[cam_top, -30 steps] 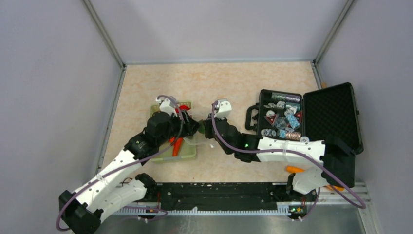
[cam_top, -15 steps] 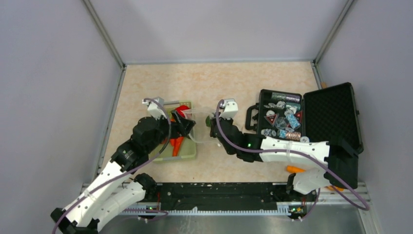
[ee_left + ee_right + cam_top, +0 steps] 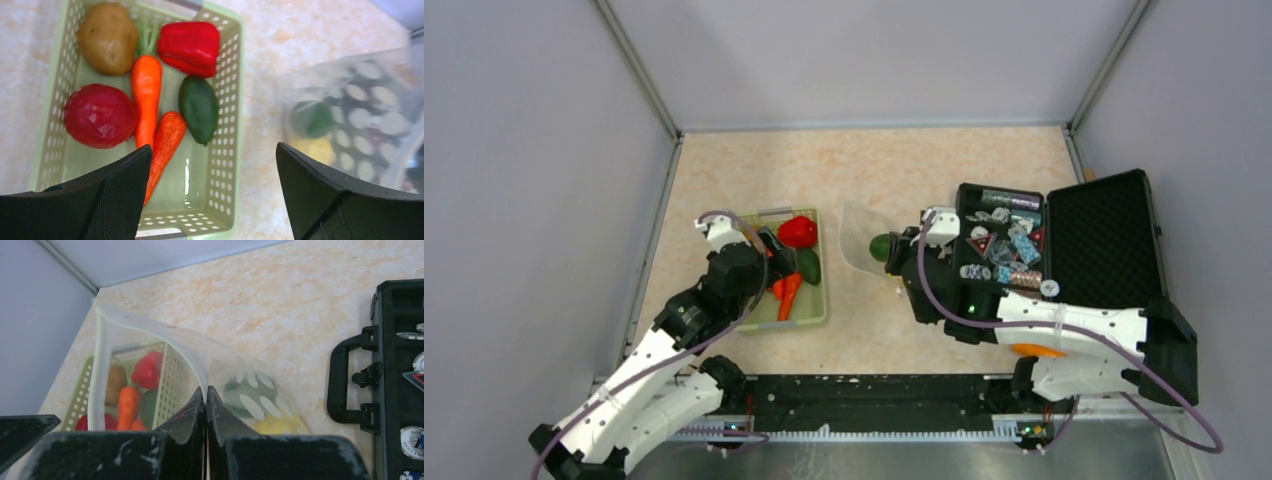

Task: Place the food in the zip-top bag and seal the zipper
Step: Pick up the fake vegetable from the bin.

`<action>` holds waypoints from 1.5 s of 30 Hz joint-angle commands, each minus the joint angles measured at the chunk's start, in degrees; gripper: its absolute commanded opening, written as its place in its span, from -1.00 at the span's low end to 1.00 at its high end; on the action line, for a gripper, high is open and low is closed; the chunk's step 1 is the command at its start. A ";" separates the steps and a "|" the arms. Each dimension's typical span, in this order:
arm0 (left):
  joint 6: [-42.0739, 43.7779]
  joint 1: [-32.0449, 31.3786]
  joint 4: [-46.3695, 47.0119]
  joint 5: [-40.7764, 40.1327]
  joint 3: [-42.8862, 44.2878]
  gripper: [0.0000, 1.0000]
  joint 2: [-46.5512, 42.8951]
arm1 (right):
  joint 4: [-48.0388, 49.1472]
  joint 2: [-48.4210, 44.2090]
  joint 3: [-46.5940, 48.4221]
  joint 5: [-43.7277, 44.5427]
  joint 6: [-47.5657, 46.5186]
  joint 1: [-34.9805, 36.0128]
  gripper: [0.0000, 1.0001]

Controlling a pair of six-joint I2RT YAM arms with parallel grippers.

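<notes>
Robot lab cell, grey panel walls (image 3: 534,150), mounting rail (image 3: 874,405)

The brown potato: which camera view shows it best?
The left wrist view: the potato lies whole and sharp in the basket. The right wrist view shows it small, beyond the zip-top bag. In the top view the left arm hides it.

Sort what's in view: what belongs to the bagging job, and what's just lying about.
Job: bag, zipper; in the basket: pepper, carrots, potato, red piece, dark green piece; bagged: round green piece, yellow piece.
Lying about: case, packets.
</notes>
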 commanded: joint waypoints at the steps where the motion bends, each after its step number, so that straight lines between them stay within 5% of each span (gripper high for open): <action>1: -2.21 -0.01 -3.74 -2.11 2.05 0.84 6.18 | 3.54 -0.96 -0.57 2.48 -1.36 -0.35 -1.00; 11: -0.66 0.42 -6.26 -1.59 4.49 0.65 13.00 | 1.83 1.92 1.65 -3.28 -0.72 -0.41 -1.00; 14: 6.47 0.93 -2.98 4.36 2.74 0.65 15.34 | 1.85 1.91 1.34 -4.05 -1.30 -0.39 -1.00; 25: 7.61 3.44 -1.36 13.50 -2.39 0.50 23.93 | 1.24 1.12 0.76 -5.65 -0.71 -0.48 -1.00; 37: 5.60 4.52 -0.50 11.82 -3.52 0.28 33.13 | 1.27 0.42 0.02 -5.18 0.10 -0.66 -1.00; 45: 5.24 4.52 -0.08 13.25 -2.88 -0.07 37.63 | 1.13 0.87 0.28 -5.28 -0.12 -0.76 -1.00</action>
